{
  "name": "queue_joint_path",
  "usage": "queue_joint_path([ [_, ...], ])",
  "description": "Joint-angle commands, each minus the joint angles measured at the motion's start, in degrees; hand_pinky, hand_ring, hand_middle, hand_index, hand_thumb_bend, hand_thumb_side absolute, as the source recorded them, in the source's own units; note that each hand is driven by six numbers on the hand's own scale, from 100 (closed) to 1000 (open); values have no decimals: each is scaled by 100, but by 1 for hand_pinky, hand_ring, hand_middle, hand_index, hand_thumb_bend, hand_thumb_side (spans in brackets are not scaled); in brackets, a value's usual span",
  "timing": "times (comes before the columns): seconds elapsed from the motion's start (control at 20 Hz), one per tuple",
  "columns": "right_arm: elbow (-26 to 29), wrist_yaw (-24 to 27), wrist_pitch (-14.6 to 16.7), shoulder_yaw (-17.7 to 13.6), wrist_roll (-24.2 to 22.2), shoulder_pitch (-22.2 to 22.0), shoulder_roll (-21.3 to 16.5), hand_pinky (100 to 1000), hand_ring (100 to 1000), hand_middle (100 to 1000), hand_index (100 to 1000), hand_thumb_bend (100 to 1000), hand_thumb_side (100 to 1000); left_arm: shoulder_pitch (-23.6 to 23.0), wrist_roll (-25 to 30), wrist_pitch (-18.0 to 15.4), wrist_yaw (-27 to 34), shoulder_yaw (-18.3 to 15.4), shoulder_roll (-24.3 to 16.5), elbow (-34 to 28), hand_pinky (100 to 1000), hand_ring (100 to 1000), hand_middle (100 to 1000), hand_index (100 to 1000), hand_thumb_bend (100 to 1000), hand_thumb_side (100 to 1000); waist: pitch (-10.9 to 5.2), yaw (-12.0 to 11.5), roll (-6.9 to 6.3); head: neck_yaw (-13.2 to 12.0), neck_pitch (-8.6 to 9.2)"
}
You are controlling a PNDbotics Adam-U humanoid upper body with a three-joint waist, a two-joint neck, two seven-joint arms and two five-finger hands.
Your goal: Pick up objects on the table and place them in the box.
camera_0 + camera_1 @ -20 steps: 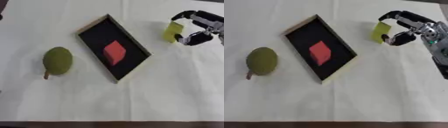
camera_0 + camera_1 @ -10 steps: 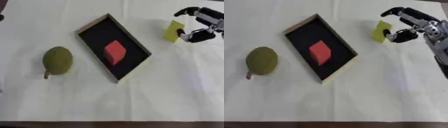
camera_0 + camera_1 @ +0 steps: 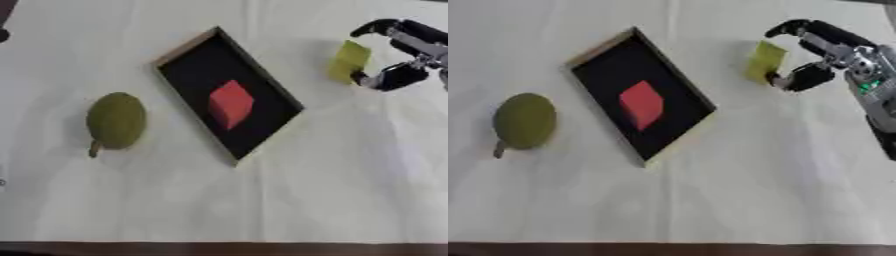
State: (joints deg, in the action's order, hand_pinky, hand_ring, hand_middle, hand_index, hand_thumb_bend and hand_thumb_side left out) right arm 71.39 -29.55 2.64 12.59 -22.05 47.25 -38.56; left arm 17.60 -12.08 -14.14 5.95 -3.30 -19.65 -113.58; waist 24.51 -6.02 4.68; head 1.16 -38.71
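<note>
A black box (image 3: 199, 75) with a wooden rim lies askew in the middle of the table, and a red cube (image 3: 230, 103) sits inside it. At the left lies a green pear-shaped fruit (image 3: 115, 120). A yellow block (image 3: 764, 61) stands on edge at the upper right. My right hand (image 3: 830, 47) is just right of that block. Its fingers (image 3: 791, 27) arch above the block's top with a gap, and the thumb tip touches the block's lower right corner. My left hand shows in neither view.
A pale cloth (image 3: 332, 190) covers the table, whose dark front edge (image 3: 219, 248) runs along the bottom. A dark shape (image 3: 5, 20) shows at the top left corner.
The fingers of my right hand have stayed spread above the yellow block. The block, the box and the fruit have stayed in place.
</note>
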Motion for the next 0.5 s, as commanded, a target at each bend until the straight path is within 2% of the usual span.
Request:
queue_joint_path([
  [0.05,-36,-44,-6,-92,-11,108,-113,1000,997,907,917,249,100,40,35,-7,7,-12,-59,-101,733,719,767,798,100,544,-104,-2,-18,5,23],
  [0.5,-243,-115,-90,-149,13,151,-47,1000,999,908,919,197,100,31,56,5,5,-13,-46,-101,733,720,768,797,100,548,-96,-6,-16,8,58],
])
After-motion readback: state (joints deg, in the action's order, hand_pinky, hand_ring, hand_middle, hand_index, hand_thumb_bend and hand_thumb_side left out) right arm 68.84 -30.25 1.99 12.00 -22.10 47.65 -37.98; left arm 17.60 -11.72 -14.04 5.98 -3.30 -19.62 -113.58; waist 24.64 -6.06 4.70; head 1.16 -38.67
